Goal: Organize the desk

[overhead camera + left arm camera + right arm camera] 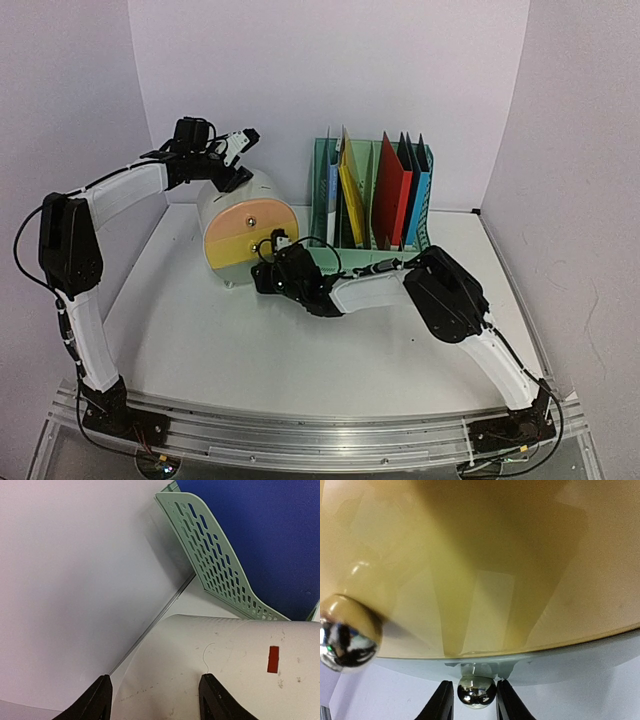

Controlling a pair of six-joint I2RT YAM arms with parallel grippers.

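The fingers (441,706) of the right gripper (475,685) stand close on either side of a small chrome knob (476,692) on the grey bottom drawer front (485,580), pinching it as far as the wrist view shows. A second chrome knob (345,636) sits off to the left of that view. The left gripper (156,680) has its fingers spread wide, holding nothing, above the top of the round drawer unit (250,235) near the back wall.

The desk (300,350) lies under everything: a flat white tabletop running from the silver rail (300,440) at the near edge back to the lilac walls. The drawer unit stands towards the back left, and the mint-green file rack (375,200) is just beside it, holding a yellow folder (350,180), a red folder (390,190) and a blue folder (418,190).

The desk itself is stiff, heavy and fixed (there is nothing on it to grip, and no reason to); tidying it means handling what stands on it. Its top looks smooth, so I judge the drawer unit, probably light plastic, could slide forward when the drawer is pulled. The polished round knob is the only hold on the drawer and a slippery one. A square, firm pinch suits it, with the left gripper pressing on the drum top as a brace.
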